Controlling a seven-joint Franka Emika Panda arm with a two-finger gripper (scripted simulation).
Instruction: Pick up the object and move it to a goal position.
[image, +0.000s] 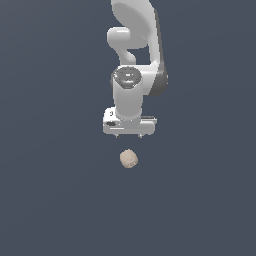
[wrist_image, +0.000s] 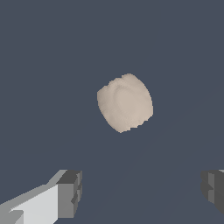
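Note:
The object (image: 129, 158) is a small beige-tan roundish lump lying on the dark grey surface, just in front of the white arm. In the wrist view the object (wrist_image: 125, 103) shows faint curved markings on its face. My gripper (image: 128, 135) hangs above and slightly behind it, and its short fingertips barely show under the white hand. In the wrist view the gripper (wrist_image: 141, 189) is open: its two grey fingers (wrist_image: 70, 194) stand far apart with nothing between them. The object lies ahead of the fingers, apart from both.
The flat dark grey surface (image: 60, 200) spreads on all sides. The white arm (image: 134, 50) rises behind the hand toward the top of the exterior view. No other objects show.

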